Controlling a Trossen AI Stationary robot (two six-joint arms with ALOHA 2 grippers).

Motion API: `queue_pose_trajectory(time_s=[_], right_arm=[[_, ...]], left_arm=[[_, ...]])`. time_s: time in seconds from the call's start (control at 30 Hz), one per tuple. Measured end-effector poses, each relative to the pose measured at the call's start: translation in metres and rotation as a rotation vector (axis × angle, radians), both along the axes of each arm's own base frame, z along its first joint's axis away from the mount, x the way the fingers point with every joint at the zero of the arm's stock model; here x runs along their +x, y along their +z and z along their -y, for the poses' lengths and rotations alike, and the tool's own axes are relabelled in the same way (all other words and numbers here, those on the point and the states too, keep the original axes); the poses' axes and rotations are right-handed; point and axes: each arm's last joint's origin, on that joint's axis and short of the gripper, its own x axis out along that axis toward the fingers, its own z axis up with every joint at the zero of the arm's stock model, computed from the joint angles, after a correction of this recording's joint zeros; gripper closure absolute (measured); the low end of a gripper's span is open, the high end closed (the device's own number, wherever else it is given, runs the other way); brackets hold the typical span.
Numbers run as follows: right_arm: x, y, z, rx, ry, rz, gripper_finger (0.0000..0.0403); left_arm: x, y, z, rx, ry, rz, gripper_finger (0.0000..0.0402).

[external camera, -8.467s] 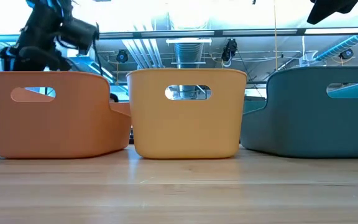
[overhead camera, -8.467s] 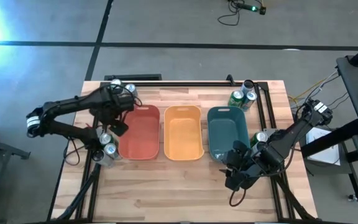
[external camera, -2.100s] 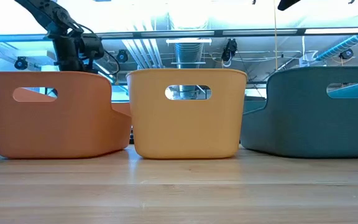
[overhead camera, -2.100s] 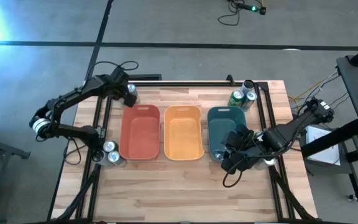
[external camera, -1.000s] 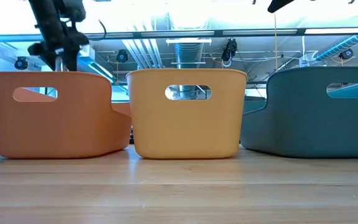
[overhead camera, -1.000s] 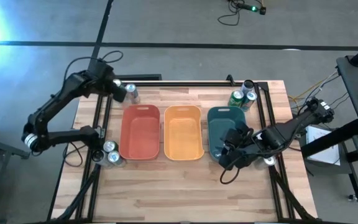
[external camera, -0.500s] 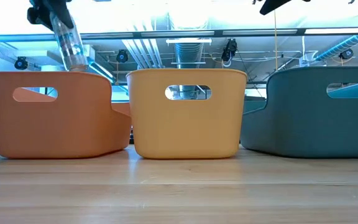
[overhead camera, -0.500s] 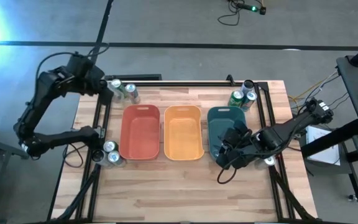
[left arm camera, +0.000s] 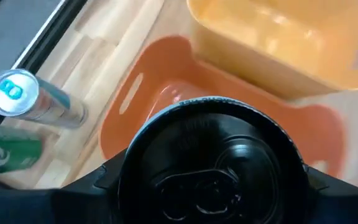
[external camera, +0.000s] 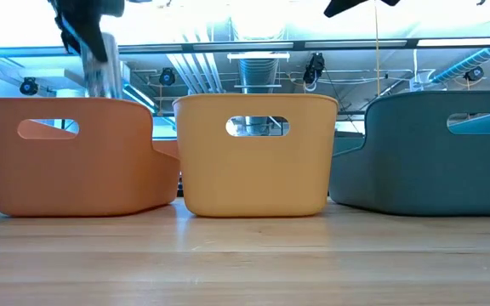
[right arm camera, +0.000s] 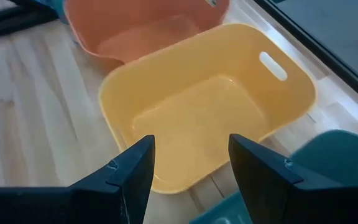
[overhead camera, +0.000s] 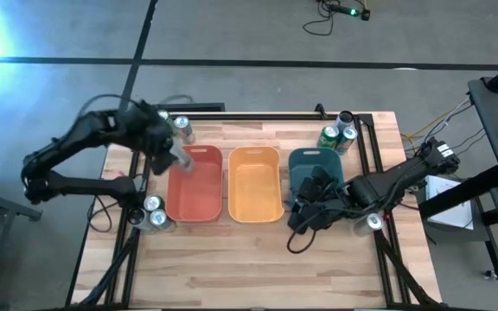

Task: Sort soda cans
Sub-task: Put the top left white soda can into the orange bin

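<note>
Silver-topped soda can clamped in my left gripper hangs over the red bin; next, lower and release.

Smooth plastic orange bin sits on pale wooden table.

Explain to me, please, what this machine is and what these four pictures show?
It is a robot with two dark arms at a wooden table. One picture looks down from above, one looks level across the table, and two come from cameras on the wrists. Three bins stand in a row: a red bin, an orange bin and a teal bin. Soda cans stand near the corners. The left gripper holds a can over the red bin. The right gripper, jaws open and empty, faces the orange bin.
</note>
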Motion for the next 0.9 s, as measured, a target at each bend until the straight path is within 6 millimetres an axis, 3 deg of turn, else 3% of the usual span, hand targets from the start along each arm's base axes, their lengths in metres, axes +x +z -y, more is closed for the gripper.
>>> queue_pose_trajectory(time_s=[0.33, 0.9], right_arm=[[0.001, 0.001, -0.001, 0.013, 0.001, 0.018, 0.0202], [0.002, 0.001, -0.001, 0.041, -0.018, 0.029, 0.0202]], left_arm=[[0.03, -0.062, -0.01, -0.095, 0.197, -0.131, 0.0162], [0.054, -0.091, -0.019, -0.093, 0.487, -0.169, 0.0162]])
